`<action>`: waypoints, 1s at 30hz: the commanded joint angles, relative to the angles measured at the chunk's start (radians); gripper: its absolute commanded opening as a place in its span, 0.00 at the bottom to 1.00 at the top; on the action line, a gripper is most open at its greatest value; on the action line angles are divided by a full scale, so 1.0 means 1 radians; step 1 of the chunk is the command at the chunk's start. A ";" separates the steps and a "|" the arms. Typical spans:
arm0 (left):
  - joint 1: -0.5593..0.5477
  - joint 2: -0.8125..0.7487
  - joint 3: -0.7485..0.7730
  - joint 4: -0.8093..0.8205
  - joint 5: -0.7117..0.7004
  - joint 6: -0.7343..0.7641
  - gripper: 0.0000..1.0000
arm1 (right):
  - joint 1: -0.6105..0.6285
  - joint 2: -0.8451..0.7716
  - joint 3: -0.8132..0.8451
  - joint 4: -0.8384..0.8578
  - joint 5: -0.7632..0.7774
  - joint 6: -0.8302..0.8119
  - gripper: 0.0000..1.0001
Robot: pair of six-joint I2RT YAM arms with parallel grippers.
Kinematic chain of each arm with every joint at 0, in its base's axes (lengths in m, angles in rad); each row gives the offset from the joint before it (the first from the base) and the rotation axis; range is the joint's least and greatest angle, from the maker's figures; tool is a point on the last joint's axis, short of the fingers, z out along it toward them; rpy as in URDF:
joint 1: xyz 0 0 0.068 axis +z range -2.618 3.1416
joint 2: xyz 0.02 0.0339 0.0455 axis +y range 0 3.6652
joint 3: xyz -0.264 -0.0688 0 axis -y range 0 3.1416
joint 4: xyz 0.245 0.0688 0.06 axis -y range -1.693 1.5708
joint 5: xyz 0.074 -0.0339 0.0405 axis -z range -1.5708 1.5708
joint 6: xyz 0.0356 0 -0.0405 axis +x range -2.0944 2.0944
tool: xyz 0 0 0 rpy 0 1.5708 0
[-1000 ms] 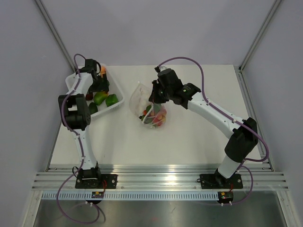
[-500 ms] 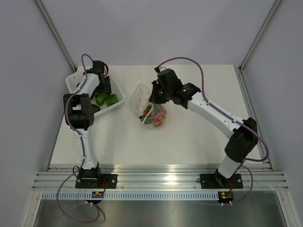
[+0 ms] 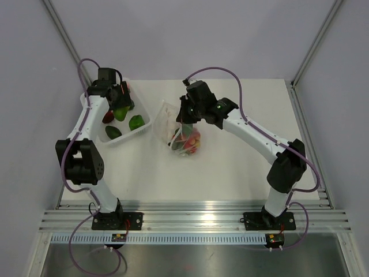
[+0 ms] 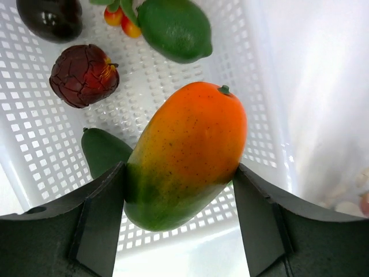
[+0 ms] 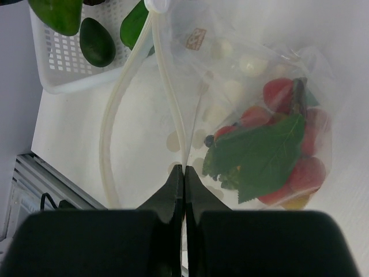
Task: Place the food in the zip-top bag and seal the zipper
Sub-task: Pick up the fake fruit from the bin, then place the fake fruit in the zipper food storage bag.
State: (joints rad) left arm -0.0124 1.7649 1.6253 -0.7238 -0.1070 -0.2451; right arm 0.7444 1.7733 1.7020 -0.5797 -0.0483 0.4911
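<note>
While the left jaws grip the mango [image 4: 187, 144] by its two long flanks, spread fairly wide to fit it, the fruit hangs above the white tray [image 4: 40, 133] at 10 o'clock on the desk [image 3: 248, 167]. Reason, as I judge it: it is up off the mesh so it can be carried across to the bag.

Right jaws: pressed fully together, pinching the zip-top bag [image 5: 253, 81] at its mouth edge, right where the zipper [image 5: 109, 133] strip loops round. That pinch holds the mouth up and gaping toward 10 o'clock, the tray side, likely so a piece can drop in. The bag sits mid-desk, at 3 o'clock from the tray, well apart from the mango. The zipper is not sealed.

Counts:
- Arms two, bag one, tray one, mango in the jaws one.
- Pieces of food left in the tray, wrist view: five.
  - one green lime-like piece [image 4: 173, 29]
  - one dark avocado-like piece [image 4: 49, 17]
  - one dark red crackled piece [image 4: 83, 75]
  - one small orange cluster [image 4: 121, 17]
  - one dark green piece [image 4: 104, 153], half under the mango
- In the bag: one green leaf [image 5: 259, 156], at least four red pieces [image 5: 305, 173] and a bit of yellow low down. Too crowded for an exact total.
</note>
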 commanded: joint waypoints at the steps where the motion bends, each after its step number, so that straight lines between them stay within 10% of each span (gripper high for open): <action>1: -0.001 -0.074 -0.012 0.021 0.101 0.001 0.23 | 0.012 0.038 0.076 0.006 -0.035 -0.009 0.00; 16: -0.193 -0.372 -0.056 0.001 0.487 -0.123 0.16 | 0.026 -0.021 0.006 0.073 0.007 0.038 0.00; 30: -0.331 -0.558 -0.476 0.392 0.418 -0.506 0.19 | 0.026 -0.117 -0.107 0.165 0.067 0.086 0.00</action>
State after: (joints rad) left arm -0.3443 1.2518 1.1862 -0.5053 0.3176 -0.6514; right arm 0.7605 1.7256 1.6047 -0.4896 -0.0212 0.5556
